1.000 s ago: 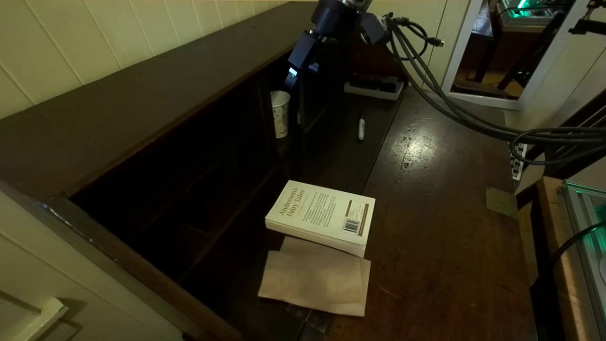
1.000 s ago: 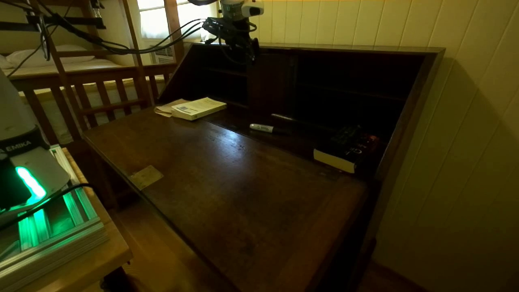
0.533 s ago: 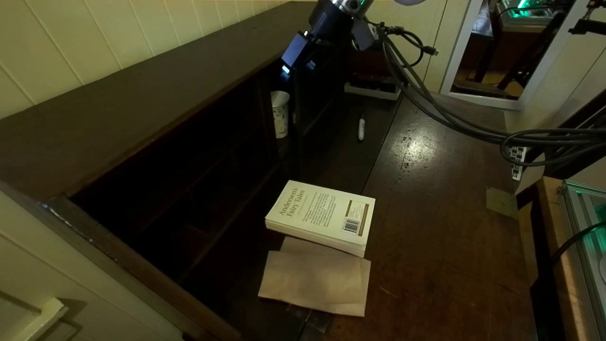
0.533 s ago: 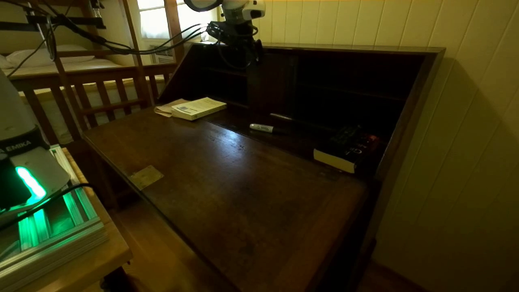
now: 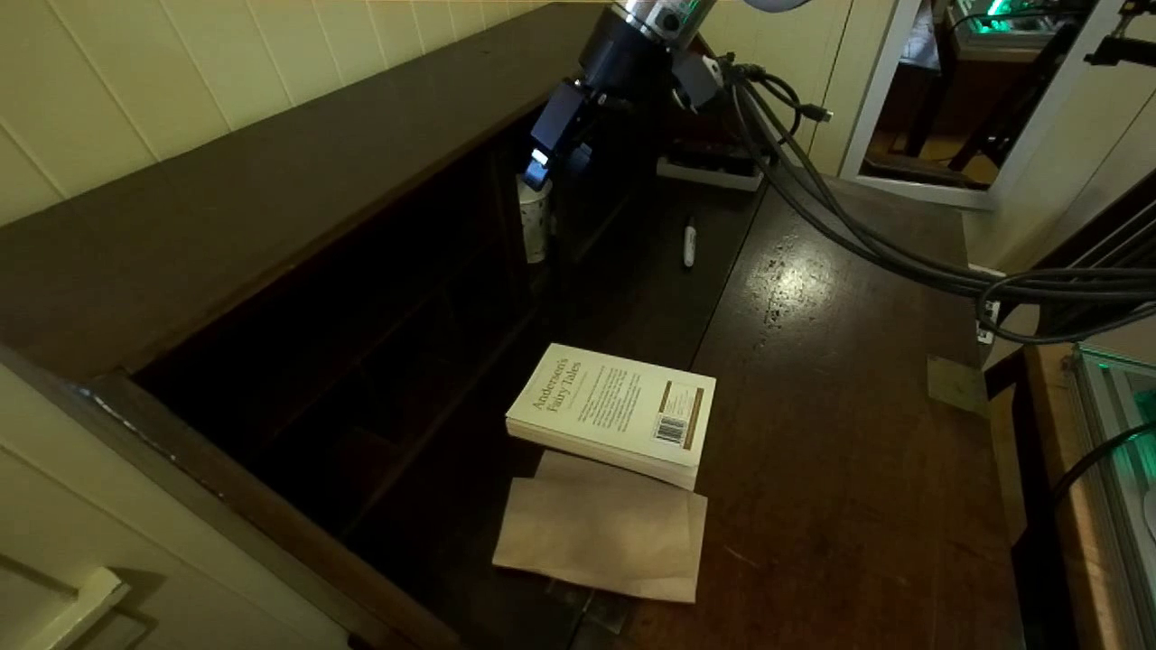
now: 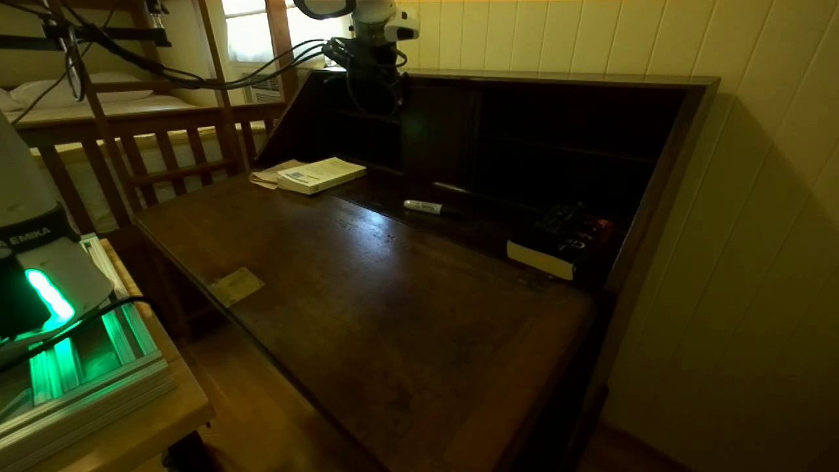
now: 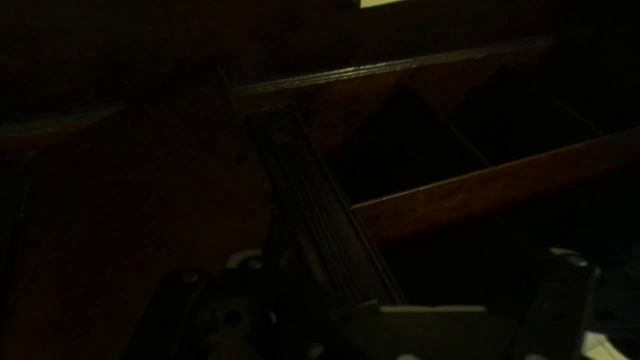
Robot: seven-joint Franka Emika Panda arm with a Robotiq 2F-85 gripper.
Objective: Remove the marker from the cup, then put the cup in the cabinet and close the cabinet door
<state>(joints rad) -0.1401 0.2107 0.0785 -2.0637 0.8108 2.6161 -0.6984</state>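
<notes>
Inside the cabinet (image 5: pixel 334 162), in a compartment about midway along: the cup (image 5: pixel 535 230), upright by appearance, with part of the rim hidden behind the end effector (image 5: pixel 556 173). Read the end effector as spread wide, with nothing visible in its grip; cannot tell about contact with the cup. Expect a very light, thin-walled thing, soft to the squeeze, quick to dent or tip. For any move, take hold gently around the side, below the rim; otherwise best to leave alone and turn to the door (image 6: pixel 439 141), apparently ajar just beside the cup. Probably stiff wood, so push flat on the face near the free edge rather than pinch.

On the desk (image 5: pixel 849 469), well apart from the cup: the marker (image 5: pixel 689 246), lying flat and probably outside the path of the door. Farther along, notice a white book (image 5: pixel 614 411) beside brown paper (image 5: pixel 601 533), and toward the opposite end, a dark book (image 6: pixel 560 239); unlikely to hinder. Most in the way, by judgement: the end effector, close by the cup and the door edge. Draw out without catching the rim before pushing, and mind the cables (image 5: pixel 1066 282) looping over the desk.
</notes>
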